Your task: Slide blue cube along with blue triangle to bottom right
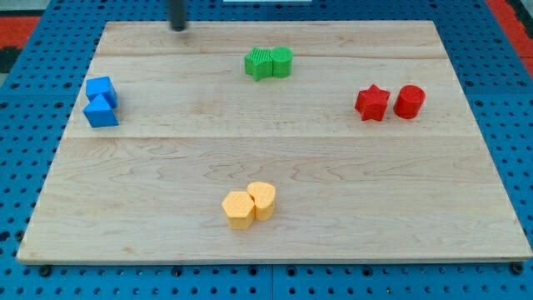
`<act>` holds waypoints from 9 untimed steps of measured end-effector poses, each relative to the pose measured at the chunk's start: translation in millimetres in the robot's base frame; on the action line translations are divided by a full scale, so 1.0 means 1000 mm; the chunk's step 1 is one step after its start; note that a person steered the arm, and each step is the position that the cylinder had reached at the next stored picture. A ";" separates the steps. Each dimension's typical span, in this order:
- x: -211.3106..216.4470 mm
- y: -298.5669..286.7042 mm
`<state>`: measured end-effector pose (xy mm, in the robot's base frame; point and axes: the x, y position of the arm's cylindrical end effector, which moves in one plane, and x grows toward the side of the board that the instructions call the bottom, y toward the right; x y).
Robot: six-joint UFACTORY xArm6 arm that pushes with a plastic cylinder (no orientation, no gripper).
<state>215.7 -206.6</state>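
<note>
Fingers are lacking: our tip [179,27] is hovering far from the 2 touching, light, slippery blocks, blue cube [101,88] and blue triangle [102,112]; we are judging their far-left sides best for pushing.

- Only the lower part of the dark rod is visible, at the view's top, left of the middle.
- The rod looks blurred.
- My tip [179,27] is at the far edge of the view, near the top.

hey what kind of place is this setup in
Probably a robotics lab bench: a wooden board on a blue perforated base, sorted blocks like the blue cube, and my tip.
</note>
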 end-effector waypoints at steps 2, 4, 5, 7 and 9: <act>0.134 -0.044; 0.179 -0.049; 0.214 -0.051; 0.256 -0.035; 0.306 0.102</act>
<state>521.2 -104.9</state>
